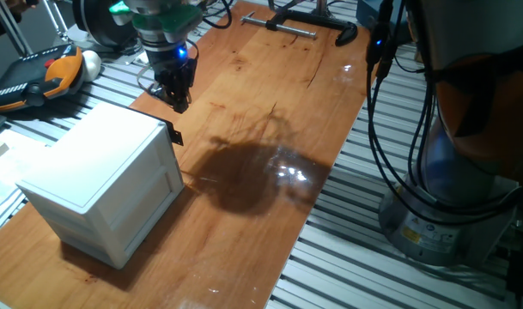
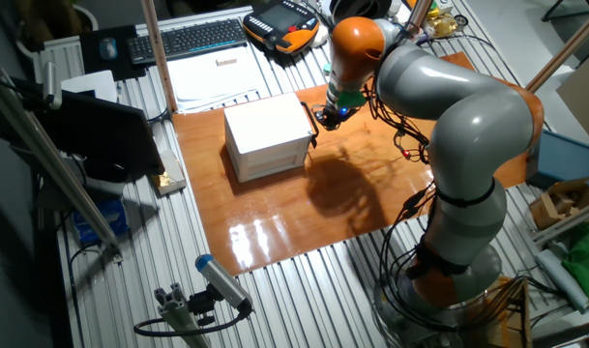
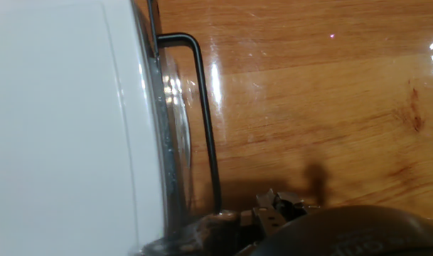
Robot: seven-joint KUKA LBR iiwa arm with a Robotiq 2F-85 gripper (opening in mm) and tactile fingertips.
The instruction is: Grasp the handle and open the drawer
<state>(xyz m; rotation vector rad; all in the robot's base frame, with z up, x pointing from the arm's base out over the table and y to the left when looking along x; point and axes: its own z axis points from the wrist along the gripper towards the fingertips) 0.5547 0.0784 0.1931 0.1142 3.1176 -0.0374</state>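
Note:
A white boxy cabinet stands on the wooden table. The drawer sits flush in it, and its front shows edge-on in the hand view. The handle is a small black piece sticking out of the cabinet's upper far corner. It also shows in the other fixed view. In the hand view the handle is a thin black U-shaped bar standing off the white front. My gripper hangs just above and behind the handle, fingers pointing down, touching nothing. The gap between its fingers does not show.
A black and orange teach pendant lies behind the cabinet at the left. A black clamp with a metal bar lies at the table's far end. Cables hang past the table's right edge. The robot base stands beside the table.

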